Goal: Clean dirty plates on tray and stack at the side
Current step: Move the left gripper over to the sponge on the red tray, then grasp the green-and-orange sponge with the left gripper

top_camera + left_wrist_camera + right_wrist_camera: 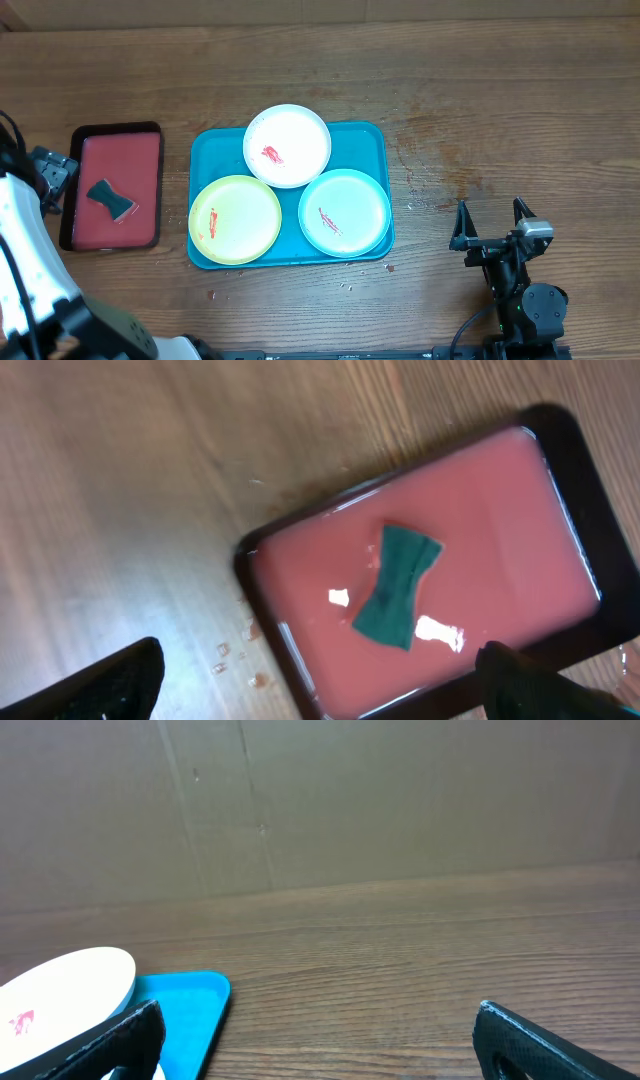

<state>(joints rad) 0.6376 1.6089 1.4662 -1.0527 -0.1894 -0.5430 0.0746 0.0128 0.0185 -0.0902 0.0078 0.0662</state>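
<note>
On the turquoise tray (378,140) lie the white plate (287,145), yellow-green plate (235,219) and mint plate (344,212) (each smeared red). Left gripper (320,665) hangs spread wide above a green sponge (398,585) in the red tray (500,530); right gripper (489,208), likewise parted and empty, sits right of the plates.

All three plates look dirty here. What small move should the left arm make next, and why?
Probably lower the left gripper onto the green pad in the red tray and close on it. The left wrist view shows the pad just ahead of the open, empty fingers, while the white plate, yellow-green plate and mint plate all carry red smears.
</note>
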